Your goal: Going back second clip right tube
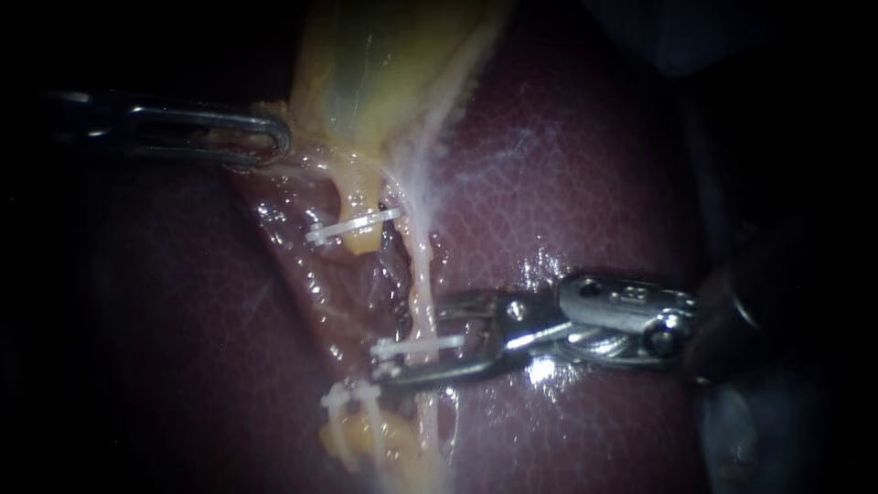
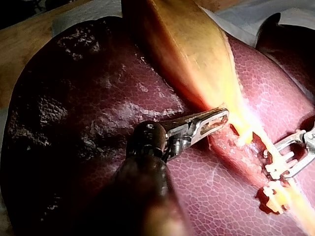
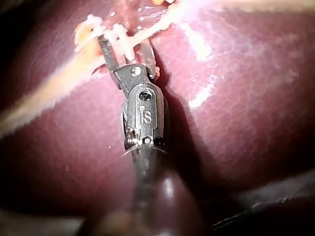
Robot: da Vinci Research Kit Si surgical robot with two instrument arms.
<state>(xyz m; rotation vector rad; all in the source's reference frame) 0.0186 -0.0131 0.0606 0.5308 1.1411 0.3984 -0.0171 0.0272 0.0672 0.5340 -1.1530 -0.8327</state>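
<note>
Liver (image 1: 567, 183) backdrop. Right instrument (image 1: 412, 340) gapes wide astride right tube (image 1: 422, 293), clip (image 1: 430, 345) seated on that tube, probably freed for withdrawal. Left instrument (image 1: 279, 142) clamps gallbladder (image 1: 366, 64) above the tube, likely tensioning it.

The right instrument's claw (image 1: 402, 346) stood open astride the right tube (image 1: 422, 293), which ran across the gap between its jaws on the liver (image 1: 567, 183), and a clip (image 1: 416, 348) sat on that tube inside the gap. Just past the claw's tip to one side lay a second clip (image 1: 340, 395). To the other side, farther off, a third clip (image 1: 352, 226) crossed the left tube (image 1: 358, 197), with the gallbladder (image 1: 384, 64) beyond it and the left instrument (image 1: 229, 137) well apart from the claw, beside the gallbladder's base.
</note>
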